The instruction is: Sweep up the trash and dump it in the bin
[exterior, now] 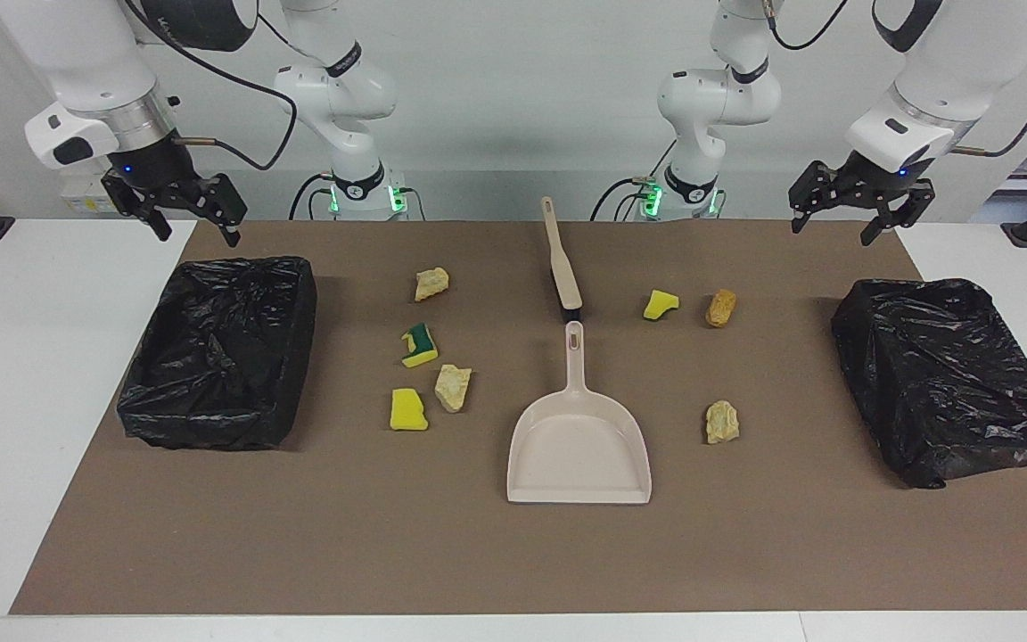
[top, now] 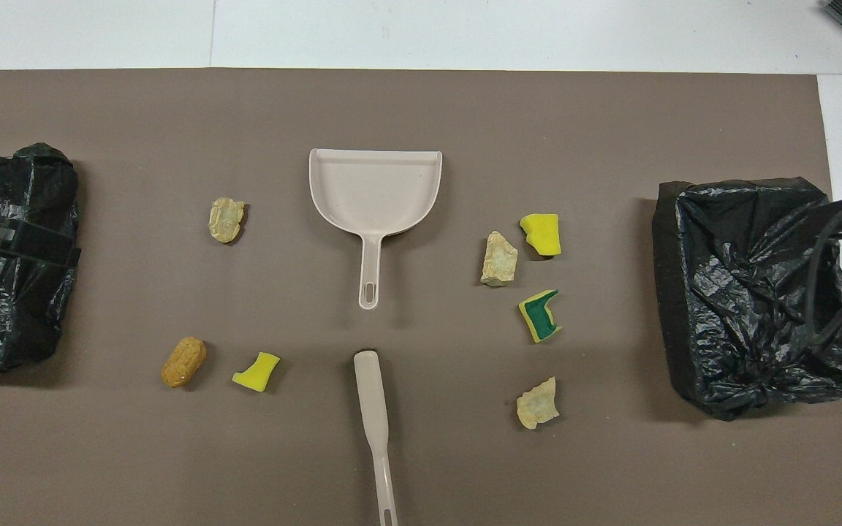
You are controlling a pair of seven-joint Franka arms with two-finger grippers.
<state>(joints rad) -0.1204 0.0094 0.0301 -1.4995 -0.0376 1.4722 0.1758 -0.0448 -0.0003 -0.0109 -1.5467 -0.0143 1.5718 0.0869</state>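
My left gripper [exterior: 845, 218] hangs with its fingers apart and nothing in them, over the black-bagged bin [exterior: 946, 374] at my left arm's end. My right gripper [exterior: 176, 212], fingers apart too, hangs over the edge of the other black-bagged bin [exterior: 219, 352]. My left arm waits; my right moves slowly.

Nearest me lies the beige brush [exterior: 561, 259]. Next a beige foam lump [exterior: 431, 283], a yellow sponge bit [exterior: 660, 304], an orange-brown lump [exterior: 720, 308]. Farther out the green-backed sponge [exterior: 419, 346], then a second foam lump [exterior: 453, 388] beside another yellow sponge [exterior: 408, 410], and a third foam lump [exterior: 721, 422] alone. The beige dustpan [exterior: 578, 441] lies farthest, handle toward the brush, all on the brown mat [exterior: 513, 553].
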